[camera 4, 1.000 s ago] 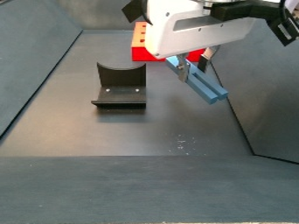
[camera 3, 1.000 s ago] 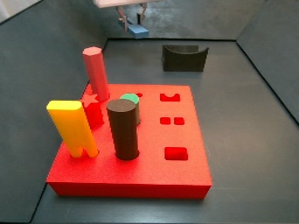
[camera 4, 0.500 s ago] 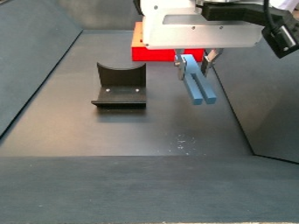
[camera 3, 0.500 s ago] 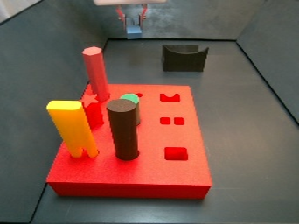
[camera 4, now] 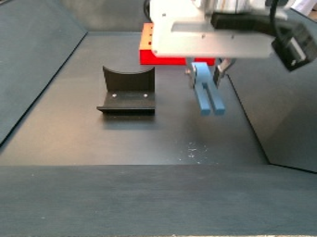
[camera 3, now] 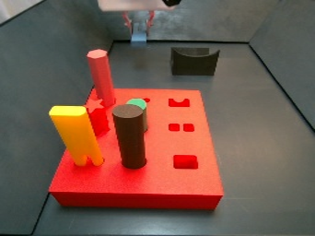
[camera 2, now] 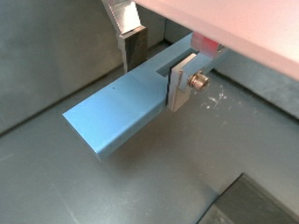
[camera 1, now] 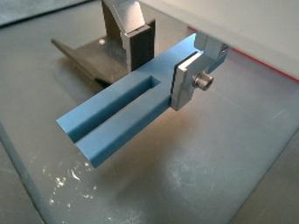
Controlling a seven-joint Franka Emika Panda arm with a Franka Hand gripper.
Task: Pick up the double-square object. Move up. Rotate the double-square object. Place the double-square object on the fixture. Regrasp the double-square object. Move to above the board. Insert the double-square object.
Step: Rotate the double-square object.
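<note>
My gripper [camera 4: 206, 67] is shut on the slate-blue double-square object [camera 4: 209, 91] and holds it in the air above the dark floor, to the right of the fixture [camera 4: 126, 91]. In both wrist views the silver fingers [camera 1: 187, 79] [camera 2: 181, 77] clamp the object [camera 1: 126, 112] [camera 2: 117, 118] near its middle, and its two prongs point away from the gripper. In a side view the gripper [camera 3: 139, 22] and the object [camera 3: 138, 36] are at the far back, left of the fixture [camera 3: 192, 60] and beyond the red board [camera 3: 167, 182].
On the board stand a yellow two-legged peg [camera 3: 76, 136], a dark brown cylinder [camera 3: 128, 136] and a red peg [camera 3: 101, 78]. A pair of small square holes [camera 3: 180, 126] lies in its top. Grey walls [camera 4: 44, 74] enclose the floor.
The gripper has turned with the object: the object swung from a slant to pointing straight along the floor in a side view. The gripper sank slightly.
</note>
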